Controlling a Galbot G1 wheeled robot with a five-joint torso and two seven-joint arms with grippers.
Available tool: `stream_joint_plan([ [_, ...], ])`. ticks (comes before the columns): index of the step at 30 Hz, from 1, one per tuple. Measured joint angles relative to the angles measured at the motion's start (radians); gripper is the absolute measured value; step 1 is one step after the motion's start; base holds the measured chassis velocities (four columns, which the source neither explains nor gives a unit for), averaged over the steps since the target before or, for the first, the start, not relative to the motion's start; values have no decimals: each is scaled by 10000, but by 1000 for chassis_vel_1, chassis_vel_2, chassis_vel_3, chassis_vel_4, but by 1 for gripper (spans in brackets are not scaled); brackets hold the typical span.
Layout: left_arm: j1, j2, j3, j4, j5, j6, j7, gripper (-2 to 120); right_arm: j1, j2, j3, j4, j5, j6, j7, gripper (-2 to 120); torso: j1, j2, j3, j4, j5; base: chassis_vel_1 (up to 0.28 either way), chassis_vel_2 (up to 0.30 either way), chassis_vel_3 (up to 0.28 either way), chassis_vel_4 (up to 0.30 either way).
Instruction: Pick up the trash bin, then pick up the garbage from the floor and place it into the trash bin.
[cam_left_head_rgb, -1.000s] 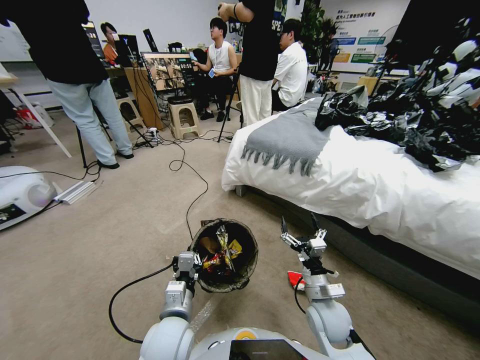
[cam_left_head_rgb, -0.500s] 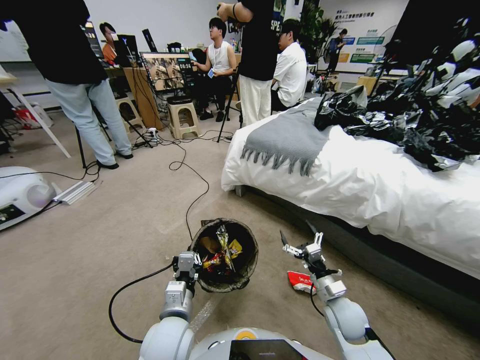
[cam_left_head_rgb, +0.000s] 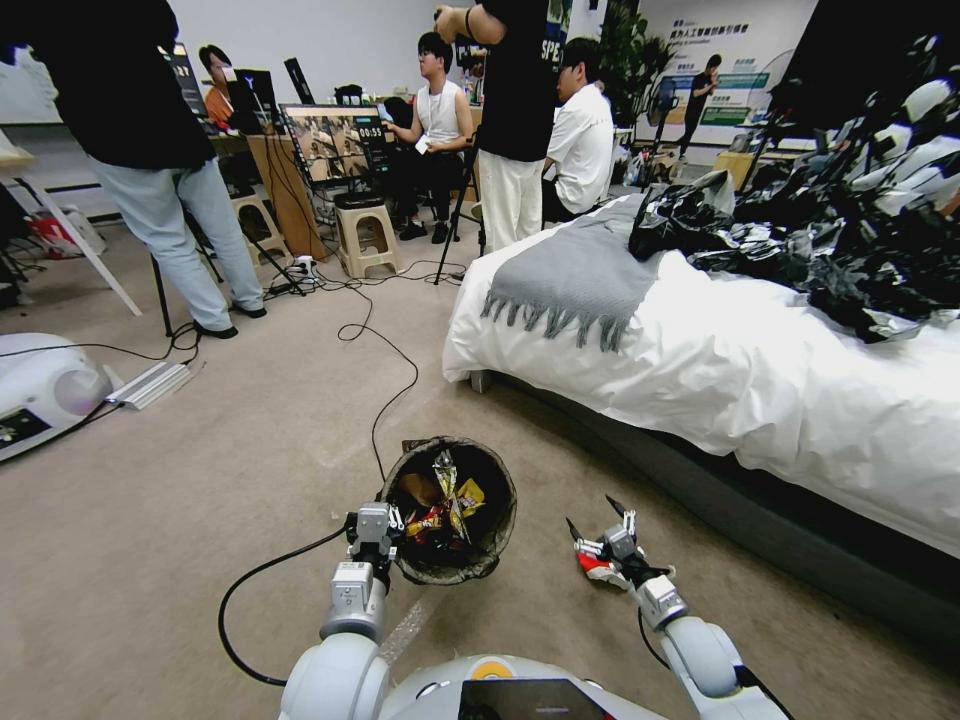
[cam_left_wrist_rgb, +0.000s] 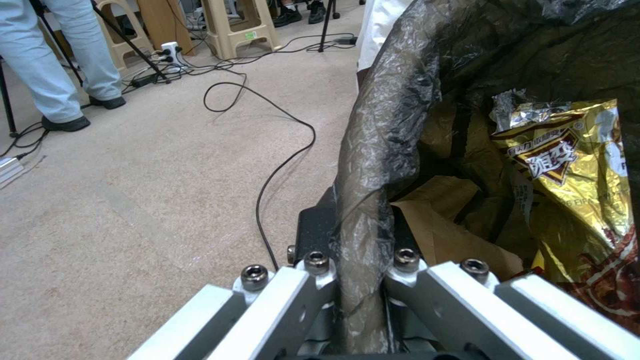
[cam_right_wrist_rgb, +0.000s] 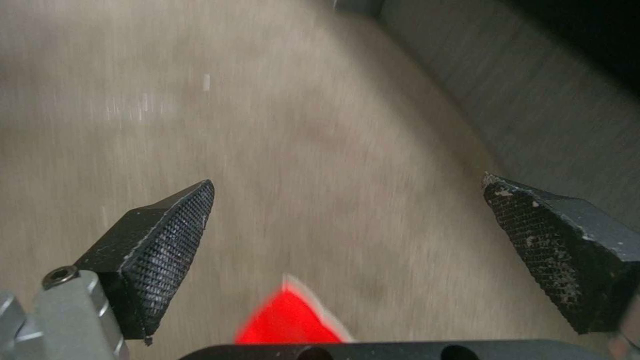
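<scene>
Hovering over one red wrapper (cam_left_head_rgb: 598, 566): right pincer (cam_left_head_rgb: 596, 517), agape.

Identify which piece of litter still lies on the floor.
The red-and-white wrapper, under the open right gripper; the other wrappers sit inside the trash bin.

You saw glossy white arm shells, silver-grey machined wrists and a black cable looped off the left arm. The right gripper (cam_left_head_rgb: 597, 522) had black wedge fingertips (cam_right_wrist_rgb: 167, 235) with cross-hatched pads; the left gripper (cam_left_wrist_rgb: 360, 280) showed silver links and hex-socket screws.
</scene>
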Motion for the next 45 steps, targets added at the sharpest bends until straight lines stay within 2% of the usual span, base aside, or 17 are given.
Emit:
stream_joint_plan([
  [7, 25, 26, 8, 3, -6, -4, -10, 0, 464, 96, 277, -1312, -662, 484, -305, 100, 0, 0, 0, 0, 0, 0, 0, 0, 0],
  [22, 95, 10, 12, 3, 64, -3, -33, 0, 1221, 239, 414, -3027, -1201, 799, -434, 100, 0, 0, 0, -1, -1, 0, 0, 0, 0],
  [35, 84, 2, 16, -23, 73, 13, -38, 0, 1354, 379, 352, -3467, -1270, 842, -415, 100, 0, 0, 0, 0, -2, 0, 0, 0, 0],
  [37, 81, 2, 15, -24, 72, 13, -38, 0, 1348, 396, 336, -3506, -1258, 859, -414, 96, 0, 0, 0, 0, -2, 0, 0, 0, 0],
  [39, 76, 4, 11, -24, 67, 13, -40, 0, 1340, 429, 325, -3592, -1231, 934, -413, 87, 0, 0, 0, 0, -1, 0, 0, 0, 0],
  [40, 76, 4, 11, -24, 67, 13, -40, 0, 1340, 429, 325, -3592, -1231, 934, -413, 87, 0, 0, 0, 0, -1, 0, 0, 0, 0],
  [42, 63, 5, 9, -25, 62, 13, -41, 0, 1351, 447, 326, -3670, -1213, 1031, -402, 77, 0, 0, 0, 0, -2, 0, 0, 0, 0],
  [43, 63, 5, 9, -25, 62, 13, -41, 0, 1351, 447, 326, -3670, -1213, 1031, -402, 77, 0, 0, 0, 0, -2, 0, 0, 0, 0],
  [45, 42, 6, 10, -16, 58, 13, -45, 0, 1371, 448, 334, -3701, -1174, 1058, -360, 65, 0, 0, 0, 0, -3, 0, 0, 0, 0],
])
